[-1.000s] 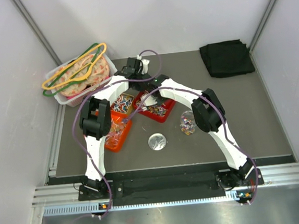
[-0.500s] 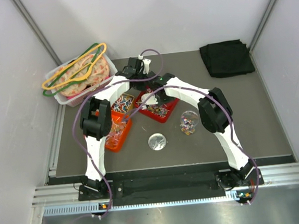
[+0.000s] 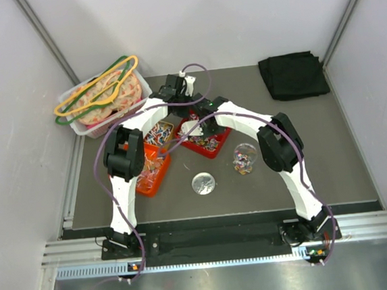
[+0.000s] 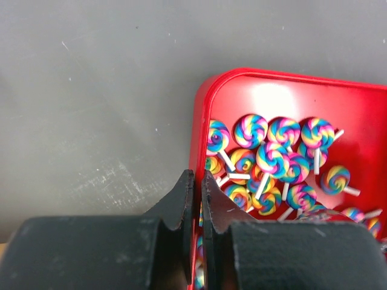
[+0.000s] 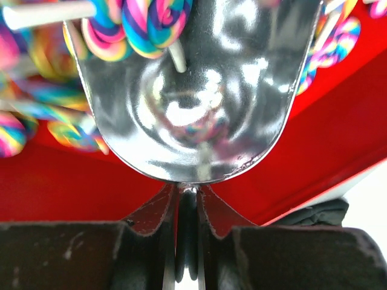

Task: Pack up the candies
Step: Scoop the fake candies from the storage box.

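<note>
Gripping scoop (image 5: 199, 109): right gripper (image 5: 187, 193), candies (image 5: 130, 24) at its far lip | left gripper (image 4: 196, 181) pinches tray (image 4: 201, 121) rim beside candies

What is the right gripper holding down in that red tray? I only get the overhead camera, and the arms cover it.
Observer: The right gripper is shut on the handle end of a shiny metal scoop, whose bowl is down inside the red tray.
Operator: Any candy in it?
Observer: Barely. A few rainbow lollipops lie at its front lip, and the rest of the bowl is bare.
Operator: And the left one?
Observer: The left gripper is closed on that tray's rim, near a corner.
</note>
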Controlling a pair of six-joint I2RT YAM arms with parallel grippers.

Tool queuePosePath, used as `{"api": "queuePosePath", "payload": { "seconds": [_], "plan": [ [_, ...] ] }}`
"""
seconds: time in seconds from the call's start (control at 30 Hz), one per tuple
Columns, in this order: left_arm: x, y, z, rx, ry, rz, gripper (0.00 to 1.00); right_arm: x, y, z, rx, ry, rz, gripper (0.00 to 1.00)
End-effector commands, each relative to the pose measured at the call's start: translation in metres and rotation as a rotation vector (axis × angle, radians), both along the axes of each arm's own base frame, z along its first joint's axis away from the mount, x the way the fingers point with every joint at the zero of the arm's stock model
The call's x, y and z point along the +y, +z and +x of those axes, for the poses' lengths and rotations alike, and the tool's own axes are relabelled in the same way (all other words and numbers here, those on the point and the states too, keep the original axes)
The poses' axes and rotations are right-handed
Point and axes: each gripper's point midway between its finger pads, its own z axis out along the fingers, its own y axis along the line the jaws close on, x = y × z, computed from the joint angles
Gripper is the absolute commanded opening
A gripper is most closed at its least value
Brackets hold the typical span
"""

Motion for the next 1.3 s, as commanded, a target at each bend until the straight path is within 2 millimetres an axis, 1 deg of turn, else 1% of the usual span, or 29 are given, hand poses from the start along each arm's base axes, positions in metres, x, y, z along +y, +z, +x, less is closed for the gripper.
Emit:
{"api": "queuePosePath", "payload": {
  "seconds": [0.0,0.17,0.27,0.37,0.43,0.47,0.5,0.57,0.7,0.87,0.93,1.03,1.13,1.27],
  "plan": [
    [-0.039,0.108,0.027,-0.256,-0.013,-0.223,0.00,0.037,-0.009,-0.005,0.045,0.045,0.149,0.00],
    [-0.038,0.107,0.026,-0.255,-0.017,-0.215,0.00,0.030,0.011,0.001,0.032,-0.007,0.191,0.00],
    [-0.038,0.108,0.027,-0.261,-0.017,-0.215,0.00,0.024,0.018,0.001,0.043,-0.037,0.212,0.00],
    [-0.038,0.108,0.027,-0.262,-0.014,-0.214,0.00,0.018,0.023,0.000,0.047,-0.071,0.223,0.00],
    [-0.037,0.109,0.027,-0.261,-0.013,-0.215,0.00,0.013,0.022,0.000,0.041,-0.087,0.220,0.00],
    [-0.037,0.108,0.027,-0.261,-0.014,-0.214,0.00,0.014,0.028,0.002,0.022,-0.087,0.239,0.00],
    [-0.037,0.109,0.027,-0.263,-0.014,-0.213,0.00,0.012,0.027,0.000,0.024,-0.090,0.238,0.00],
    [-0.036,0.108,0.027,-0.261,-0.015,-0.209,0.00,0.009,0.033,0.003,0.014,-0.101,0.249,0.00],
    [-0.034,0.107,0.027,-0.261,-0.013,-0.200,0.00,0.006,0.051,0.006,-0.018,-0.116,0.280,0.00],
    [-0.032,0.105,0.027,-0.256,-0.012,-0.194,0.00,-0.002,0.065,0.009,-0.038,-0.139,0.303,0.00],
    [-0.032,0.103,0.026,-0.252,-0.012,-0.192,0.00,-0.006,0.068,0.010,-0.039,-0.155,0.310,0.00],
    [-0.031,0.103,0.026,-0.253,-0.011,-0.187,0.00,-0.008,0.069,0.011,-0.040,-0.187,0.332,0.00],
    [-0.030,0.103,0.026,-0.255,-0.011,-0.187,0.00,-0.009,0.062,0.007,-0.018,-0.207,0.335,0.00],
    [-0.031,0.105,0.027,-0.258,-0.011,-0.187,0.00,-0.015,0.062,0.005,-0.016,-0.217,0.333,0.00]
  ]
}}
